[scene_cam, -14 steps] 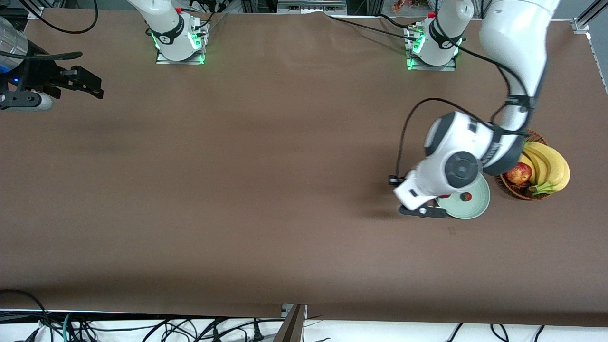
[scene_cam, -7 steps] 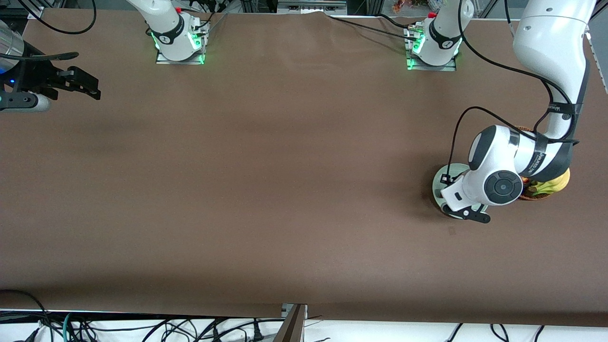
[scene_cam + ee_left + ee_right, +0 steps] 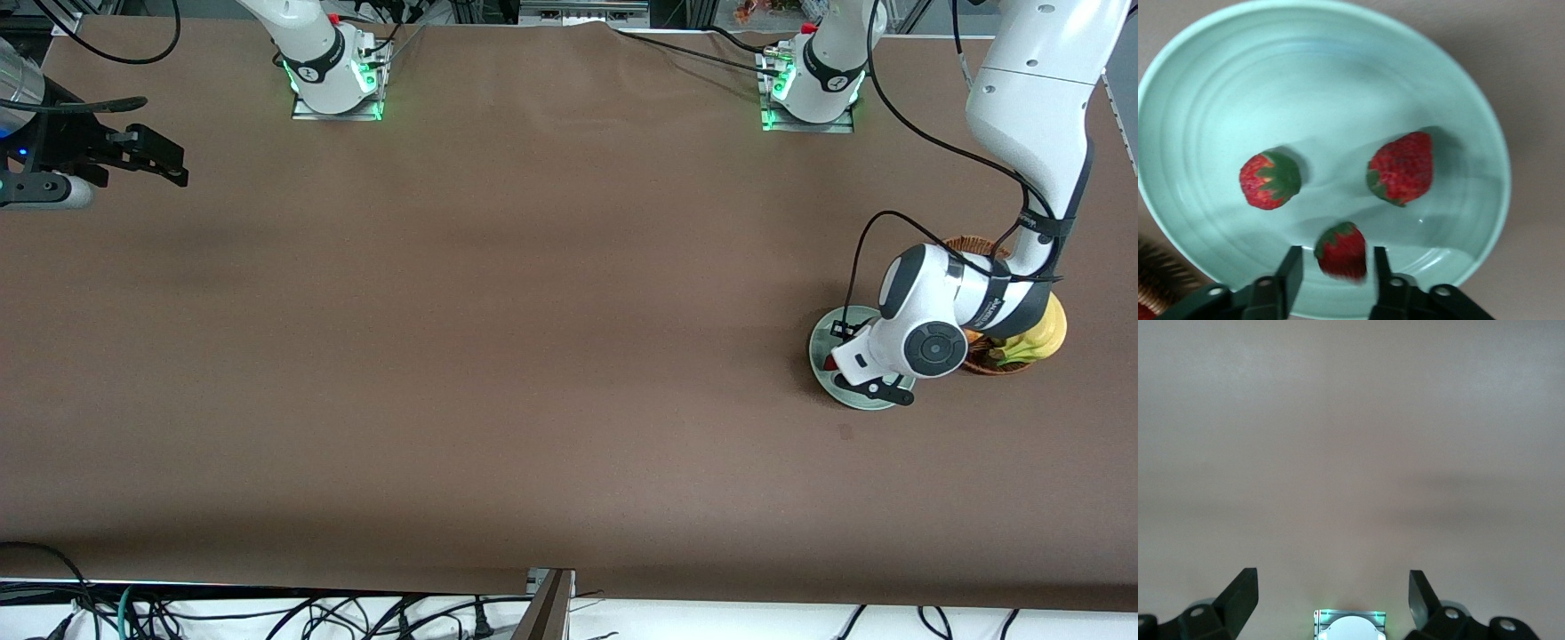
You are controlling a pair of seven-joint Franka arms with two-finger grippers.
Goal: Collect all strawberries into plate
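Note:
The mint-green plate [image 3: 1218, 80] holds two strawberries [image 3: 1269, 180] [image 3: 1402, 167]. A third strawberry [image 3: 1341, 251], blurred, sits between the fingers of my left gripper [image 3: 1335, 259] with a gap on each side, just above the plate's floor. The left gripper is open and low over the plate. In the front view the left gripper [image 3: 876, 388] covers much of the plate [image 3: 822, 342], with a bit of red strawberry [image 3: 829, 363] showing beside the hand. My right gripper [image 3: 169, 164] waits open and empty at the right arm's end of the table, as its wrist view [image 3: 1331, 593] also shows.
A brown wicker basket [image 3: 969, 244] with bananas [image 3: 1047, 331] stands right beside the plate, toward the left arm's end, partly under the left arm. Its rim shows in the left wrist view [image 3: 1155, 280]. A small dark mark [image 3: 845, 432] lies on the brown table nearer the camera.
My left hand moved from beside the plate's edge to over the plate and came lower. The strawberry now sits loose between open fingers. The right arm has barely moved.

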